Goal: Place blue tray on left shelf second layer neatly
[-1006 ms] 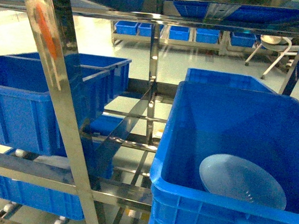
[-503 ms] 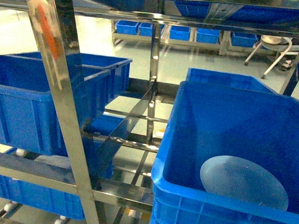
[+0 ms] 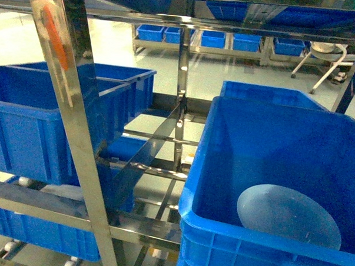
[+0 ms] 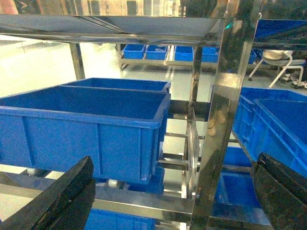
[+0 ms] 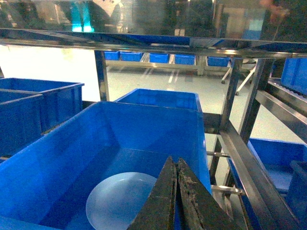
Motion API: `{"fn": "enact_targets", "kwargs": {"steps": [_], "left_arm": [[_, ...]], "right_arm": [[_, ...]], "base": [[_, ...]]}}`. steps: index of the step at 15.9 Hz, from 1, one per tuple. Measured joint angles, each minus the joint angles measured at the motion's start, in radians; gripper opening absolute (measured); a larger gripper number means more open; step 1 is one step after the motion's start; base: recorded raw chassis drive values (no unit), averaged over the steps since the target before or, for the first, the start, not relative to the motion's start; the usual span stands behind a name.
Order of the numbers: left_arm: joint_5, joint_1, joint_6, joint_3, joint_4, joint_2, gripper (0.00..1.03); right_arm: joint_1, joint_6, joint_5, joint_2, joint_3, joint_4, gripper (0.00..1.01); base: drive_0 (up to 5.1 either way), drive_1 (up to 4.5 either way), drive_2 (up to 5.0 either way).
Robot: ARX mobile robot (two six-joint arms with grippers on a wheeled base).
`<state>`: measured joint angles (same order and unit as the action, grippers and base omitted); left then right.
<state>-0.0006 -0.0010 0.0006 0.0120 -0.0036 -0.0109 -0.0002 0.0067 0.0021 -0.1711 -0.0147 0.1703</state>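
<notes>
Blue tray (image 3: pixel 289 215): pale blue round dish, lying flat on the floor of a deep blue crate (image 3: pixel 224 147) at the right of the head view, toward the near right corner; also seen from the right wrist view (image 5: pixel 120 200), resting on the crate bottom, nothing touching it

Right gripper (image 5: pixel 176 189): dark fingers pressed together with no gap, nothing held between them; poised above the crate, over the right edge of the tray in its own camera

Left gripper (image 4: pixel 172 196): fingers spread wide apart at the two lower corners of its view, nothing between them; facing the steel rack

Left shelf second layer (image 3: pixel 147 226): shiny steel cross bars and rails, left of the tray's crate; a second blue crate (image 3: pixel 42 121) sits on the left side of the rack, a third crate (image 3: pixel 35 230) below it

Steel upright (image 3: pixel 67 87): reflective, near the camera, with an orange smear near its top
</notes>
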Motion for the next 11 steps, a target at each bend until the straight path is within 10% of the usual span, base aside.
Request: {"fn": "enact_targets", "kwargs": {"steps": [2, 7, 11], "left_arm": [[-0.002, 0.000, 0.000, 0.000, 0.000, 0.000, 0.98], [0.000, 0.000, 0.000, 0.000, 0.000, 0.000, 0.98], [0.000, 0.000, 0.000, 0.000, 0.000, 0.000, 0.98]], "right_arm": [[0.000, 0.000, -0.001, 0.158, -0.001, -0.176, 0.02], [0.000, 0.000, 0.000, 0.166, -0.001, -0.170, 0.02], [0.000, 0.000, -0.001, 0.166, -0.001, -0.174, 0.46]], "base": [[0.0, 0.00, 0.0], [0.0, 0.00, 0.0], [0.0, 0.00, 0.0]]}}
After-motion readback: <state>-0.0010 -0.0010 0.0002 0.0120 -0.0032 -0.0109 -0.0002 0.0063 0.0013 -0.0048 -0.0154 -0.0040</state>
